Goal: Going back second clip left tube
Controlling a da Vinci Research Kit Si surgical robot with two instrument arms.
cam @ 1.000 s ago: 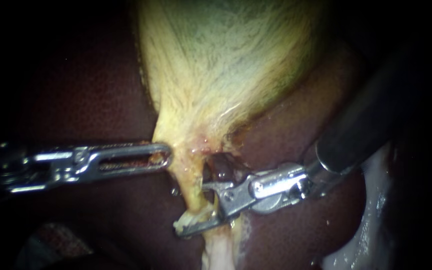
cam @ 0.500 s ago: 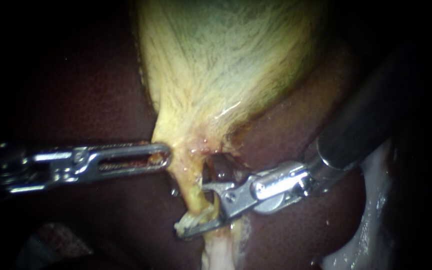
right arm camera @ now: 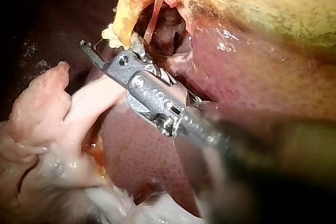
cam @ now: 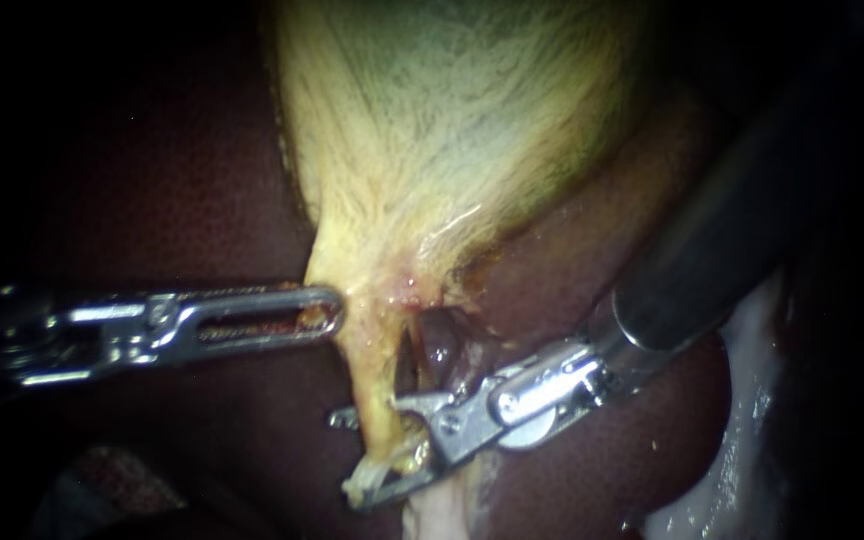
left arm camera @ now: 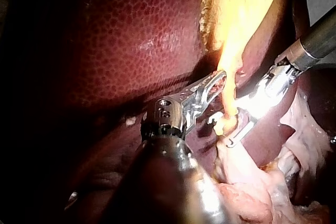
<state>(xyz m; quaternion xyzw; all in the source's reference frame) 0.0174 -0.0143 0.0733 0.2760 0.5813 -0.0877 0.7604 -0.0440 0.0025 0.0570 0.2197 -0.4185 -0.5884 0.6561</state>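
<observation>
Now, right instrument (cam: pixel 357 455) lower, straddling left tube (cam: pixel 376 385)

- The dark red liver (cam: pixel 152 180) is lying beneath everything, its surface glistening.
- The yellow-green gallbladder (cam: pixel 452 120) is resting on it, narrowing downward to a thin neck.
- Pale, whitish tissue (cam: pixel 742 420) is lying along the liver's lower right edge.

In the endoscope view the gallbladder (cam: pixel 452 130) is cut off at 12 o'clock. The left instrument (cam: pixel 337 312) has its shaft lost in darkness at 9 o'clock. The right instrument (cam: pixel 347 455) hides part of the tube (cam: pixel 372 375), and its blurred shaft leaves at 2 o'clock.
</observation>
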